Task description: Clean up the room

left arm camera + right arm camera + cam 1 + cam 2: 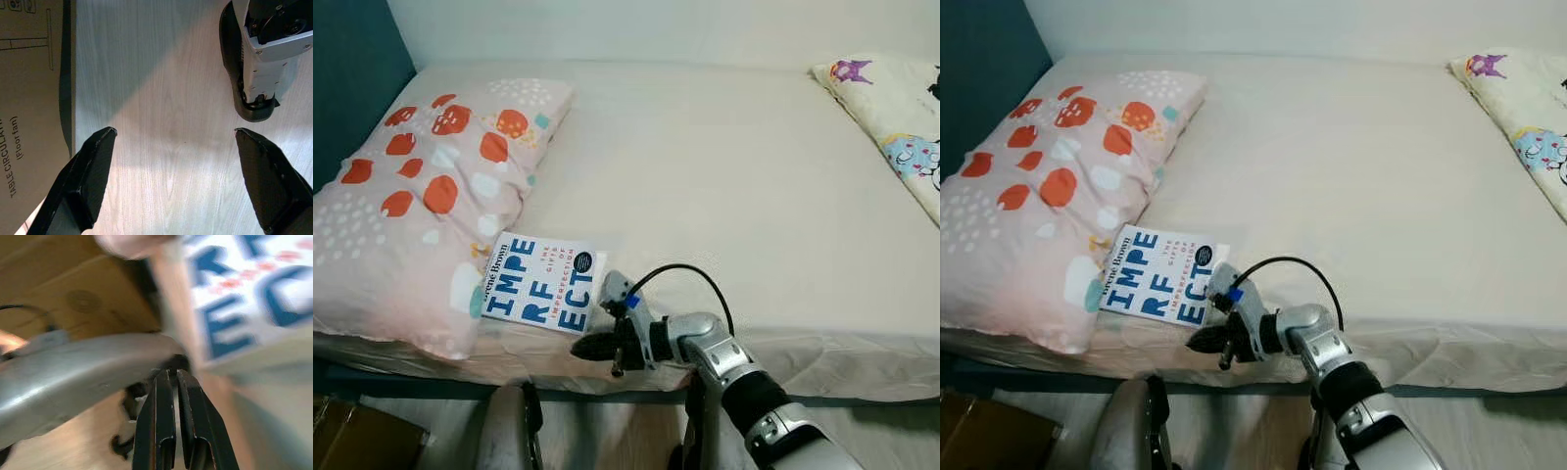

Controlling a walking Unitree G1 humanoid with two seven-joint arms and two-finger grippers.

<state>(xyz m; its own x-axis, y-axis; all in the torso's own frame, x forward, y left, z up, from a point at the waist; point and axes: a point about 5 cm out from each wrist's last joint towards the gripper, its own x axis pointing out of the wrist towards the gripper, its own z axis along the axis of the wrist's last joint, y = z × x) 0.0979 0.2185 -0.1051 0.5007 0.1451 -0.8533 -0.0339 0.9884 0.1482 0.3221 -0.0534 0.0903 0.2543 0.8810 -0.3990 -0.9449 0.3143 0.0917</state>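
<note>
A wide bed (724,176) fills your view, a spotted pillow (421,206) at its left end. A blue-lettered book (540,281) lies near the bed's front edge, touching the pillow. Your right claw (592,348), fingers pressed together, sits just beside the book's corner; spread it before reaching in. Your left claw (173,181) hangs open over the floor (161,98).

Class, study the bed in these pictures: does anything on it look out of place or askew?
Yes. A book lies at the bed's near edge, tilted askew, one end against the spotted pillow. It stands out on the otherwise bare sheet. The right gripper, fingers shut, is just beside its corner; the left gripper hangs open over the floor.
</note>
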